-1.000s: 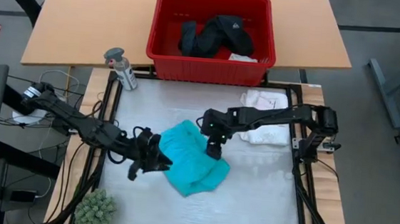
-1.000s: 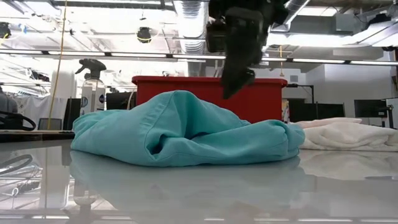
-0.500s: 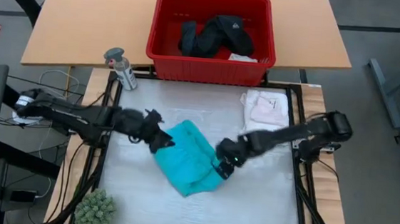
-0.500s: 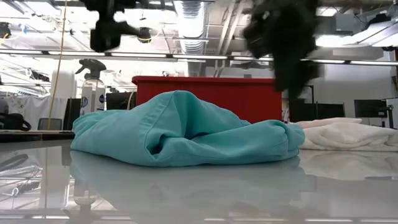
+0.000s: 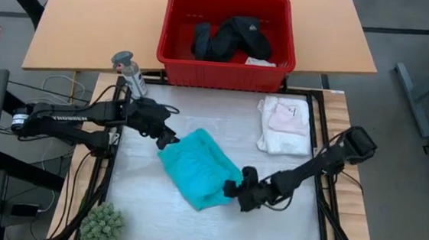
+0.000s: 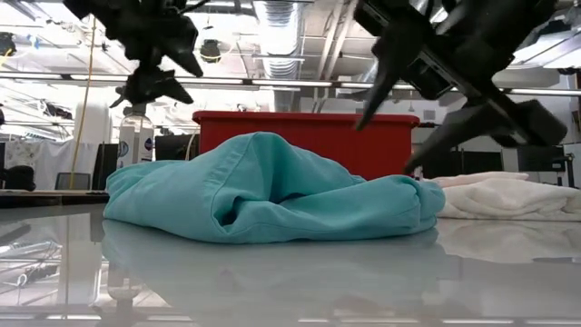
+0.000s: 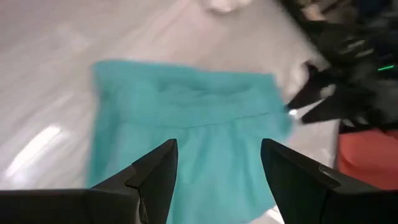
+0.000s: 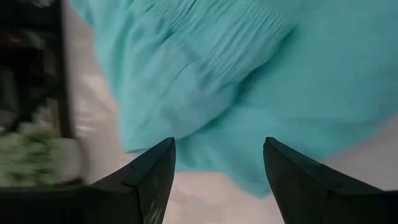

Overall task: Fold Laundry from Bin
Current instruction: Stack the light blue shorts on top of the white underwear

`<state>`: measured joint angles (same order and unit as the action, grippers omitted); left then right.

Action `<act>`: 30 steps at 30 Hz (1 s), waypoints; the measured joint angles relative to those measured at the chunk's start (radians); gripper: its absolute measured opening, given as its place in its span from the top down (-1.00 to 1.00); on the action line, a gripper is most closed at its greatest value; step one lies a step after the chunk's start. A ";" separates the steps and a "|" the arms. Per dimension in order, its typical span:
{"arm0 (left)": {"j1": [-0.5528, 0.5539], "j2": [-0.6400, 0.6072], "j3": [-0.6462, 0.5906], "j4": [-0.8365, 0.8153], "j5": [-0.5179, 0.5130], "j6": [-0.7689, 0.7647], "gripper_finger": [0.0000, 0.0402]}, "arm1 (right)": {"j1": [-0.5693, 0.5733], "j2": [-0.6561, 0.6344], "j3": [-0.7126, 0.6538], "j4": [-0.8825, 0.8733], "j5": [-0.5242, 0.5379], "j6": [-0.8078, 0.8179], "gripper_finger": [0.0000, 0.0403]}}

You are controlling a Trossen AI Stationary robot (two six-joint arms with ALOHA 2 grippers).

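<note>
1. The turquoise shirt (image 5: 198,168) lies bunched in a rough folded heap on the white table (image 5: 283,225), on the side of the red bin (image 5: 222,76) that faces the arms and well apart from it.
2. The left gripper (image 5: 165,138) hangs just beside the shirt's corner nearest the bin. Its two fingers (image 7: 155,174) stand spread with the turquoise cloth showing between them, and they hold nothing.
3. The right gripper (image 5: 232,189) sits at the shirt's opposite edge, the one farthest from the bin. It is also spread wide and empty, with its fingers (image 8: 152,171) pointing into the cloth.
4. From above, the right gripper looks to be touching or nearly touching the shirt's edge. Whether it truly makes contact cannot be told.
5. A folded white and pale pink pile (image 5: 285,124) lies on the table between the bin and the right arm's base, well apart from the shirt.
6. Black clothing (image 5: 229,35) fills part of the bin, with a small pale piece (image 5: 260,61) beside it against the near wall.
7. A spray bottle (image 5: 130,72) stands just beside the bin's left corner.
8. In the low view the shirt hides the lower part of the bin, and both grippers are cut off by the upper edge.
9. The wrist views are blurred, so the folds of the shirt are hard to make out there.
</note>
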<state>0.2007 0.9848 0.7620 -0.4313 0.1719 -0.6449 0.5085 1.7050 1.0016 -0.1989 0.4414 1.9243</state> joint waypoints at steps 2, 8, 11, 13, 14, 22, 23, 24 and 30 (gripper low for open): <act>0.032 -0.001 0.001 0.037 0.076 0.045 -0.10 | 0.020 0.041 0.002 0.071 0.043 0.064 -0.32; 0.075 -0.001 0.001 -0.038 0.076 0.142 -0.15 | 0.070 0.099 0.004 0.101 0.101 0.221 -0.32; 0.121 0.000 0.001 -0.062 0.087 0.173 -0.17 | 0.107 0.093 0.019 0.061 0.154 0.283 -0.32; 0.150 0.007 -0.010 -0.028 0.148 0.173 -0.17 | 0.131 0.081 0.033 0.027 0.182 0.324 -0.32; 0.159 0.010 -0.025 -0.012 0.176 0.171 -0.17 | 0.142 0.075 0.042 0.006 0.185 0.337 -0.32; 0.203 0.017 -0.196 0.164 0.239 0.094 -0.17 | 0.137 0.083 0.068 -0.116 0.156 0.356 -0.32; 0.203 0.017 -0.217 0.201 0.260 0.071 -0.17 | 0.128 0.083 0.068 -0.126 0.172 0.353 -0.32; 0.203 0.017 -0.237 0.242 0.281 0.050 -0.17 | 0.118 0.083 0.068 -0.132 0.185 0.349 -0.32; 0.204 0.017 -0.313 0.311 0.332 0.051 -0.17 | 0.073 0.083 0.068 -0.140 0.188 0.305 -0.32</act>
<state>0.4049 1.0016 0.4490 -0.1205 0.5036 -0.5938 0.5820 1.7878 1.0691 -0.3393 0.6290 2.2289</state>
